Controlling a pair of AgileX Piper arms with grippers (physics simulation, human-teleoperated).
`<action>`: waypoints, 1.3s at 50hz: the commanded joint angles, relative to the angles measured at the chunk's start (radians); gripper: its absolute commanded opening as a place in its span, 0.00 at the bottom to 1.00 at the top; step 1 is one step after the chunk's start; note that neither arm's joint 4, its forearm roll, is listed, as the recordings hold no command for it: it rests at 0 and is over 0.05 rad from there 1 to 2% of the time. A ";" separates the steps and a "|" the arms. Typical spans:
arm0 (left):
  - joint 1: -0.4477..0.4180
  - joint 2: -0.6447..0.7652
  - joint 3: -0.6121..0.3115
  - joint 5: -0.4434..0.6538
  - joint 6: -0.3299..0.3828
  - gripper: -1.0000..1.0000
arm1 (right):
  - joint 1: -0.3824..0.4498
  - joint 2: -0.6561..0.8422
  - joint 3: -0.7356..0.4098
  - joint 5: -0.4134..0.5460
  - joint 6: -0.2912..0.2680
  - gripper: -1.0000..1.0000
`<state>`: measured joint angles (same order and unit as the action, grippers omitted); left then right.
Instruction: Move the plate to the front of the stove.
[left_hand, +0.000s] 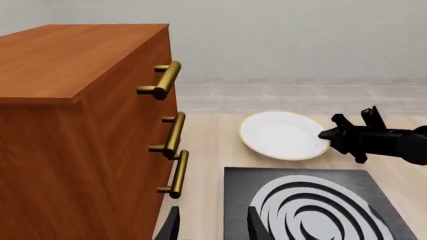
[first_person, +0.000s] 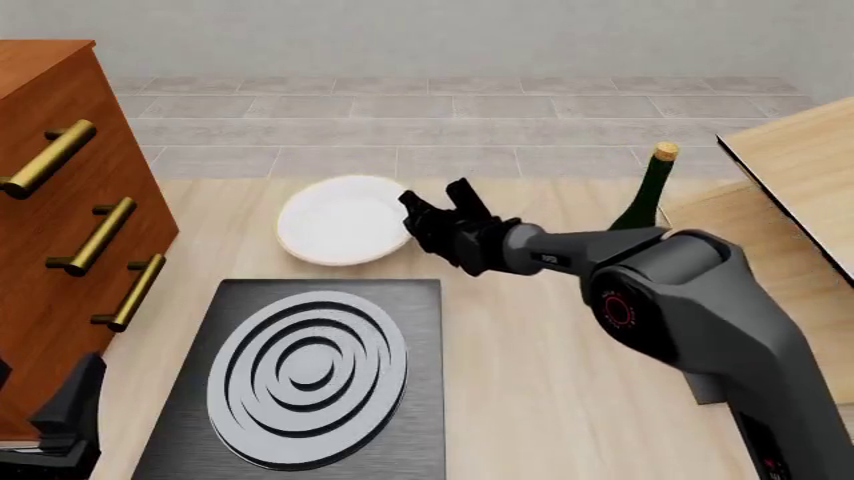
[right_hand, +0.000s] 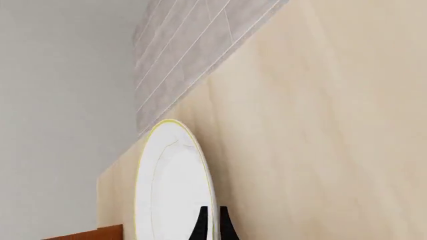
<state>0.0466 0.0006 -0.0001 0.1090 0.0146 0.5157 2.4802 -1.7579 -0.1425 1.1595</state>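
The round white plate with its thin gold rim lies flat on the table just beyond the stove, a black slab with grey ring burner. My right gripper reaches in from the right and is shut on the plate's right rim. In the right wrist view its fingers pinch the rim of the plate. The left wrist view shows the plate, the stove and the right gripper. My left gripper hangs open and holds nothing, low at the near left.
A tall wooden drawer cabinet with brass handles stands at the left, close to the stove. A green bottle with a gold cap stands behind the right arm. A pale wooden block fills the far right.
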 joint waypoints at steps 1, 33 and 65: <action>0.005 0.000 0.000 0.007 -0.001 1.00 | 0.008 0.075 -0.050 0.009 0.042 0.00; 0.009 0.000 0.000 0.007 0.001 1.00 | 0.064 0.015 0.017 -0.004 -0.009 1.00; -0.062 0.000 -0.001 -0.047 -0.005 1.00 | 0.146 -0.866 0.894 -0.133 -0.203 1.00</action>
<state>-0.0017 0.0002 -0.0005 0.0720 0.0090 0.6301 1.8561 -1.0501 -0.3013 1.0232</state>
